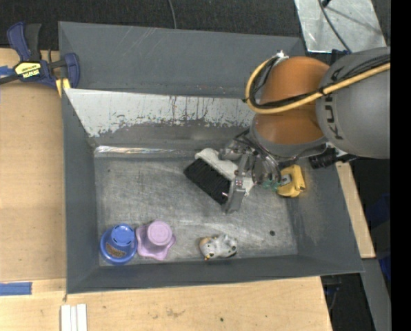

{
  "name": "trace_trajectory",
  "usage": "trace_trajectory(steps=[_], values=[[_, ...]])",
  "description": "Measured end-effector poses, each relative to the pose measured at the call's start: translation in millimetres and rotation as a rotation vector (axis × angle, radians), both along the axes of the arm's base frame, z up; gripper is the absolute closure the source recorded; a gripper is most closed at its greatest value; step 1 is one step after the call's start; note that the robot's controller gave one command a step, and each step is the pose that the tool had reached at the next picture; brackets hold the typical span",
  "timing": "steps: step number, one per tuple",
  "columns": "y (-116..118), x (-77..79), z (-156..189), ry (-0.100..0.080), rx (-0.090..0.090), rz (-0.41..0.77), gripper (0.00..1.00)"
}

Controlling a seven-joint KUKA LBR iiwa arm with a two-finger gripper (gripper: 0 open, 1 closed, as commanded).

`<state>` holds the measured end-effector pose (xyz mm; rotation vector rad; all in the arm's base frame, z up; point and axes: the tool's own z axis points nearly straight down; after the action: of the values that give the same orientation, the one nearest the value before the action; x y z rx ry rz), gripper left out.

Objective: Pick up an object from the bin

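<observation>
Camera view: gripper (pixel 234 193) hangs over the right end of the black brush (pixel 207 176) near the bin (pixel 80 205) back wall, claw state impossible to tell, bare floor to its left, blue cup (pixel 118 243), purple cup (pixel 156 240) and small figurine (pixel 217 247) along the front edge.

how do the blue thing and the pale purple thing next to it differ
The blue piece is deep blue, the purple piece pale lilac. The blue piece sits in the bin corner, the purple piece beside it, further from the side wall. The blue piece looks round, the purple piece more lobed. Both are small with a raised middle.
</observation>
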<state>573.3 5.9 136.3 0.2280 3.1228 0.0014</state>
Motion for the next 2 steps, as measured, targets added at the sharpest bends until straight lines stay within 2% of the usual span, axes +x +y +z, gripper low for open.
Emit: trace_trajectory(steps=[1, 2], values=[[7.9, 21.5, -34.2, 0.0, 0.001, -0.193, 0.0], [6.1, 22.0, 25.2, 0.006, 0.0, -0.143, 0.0]])
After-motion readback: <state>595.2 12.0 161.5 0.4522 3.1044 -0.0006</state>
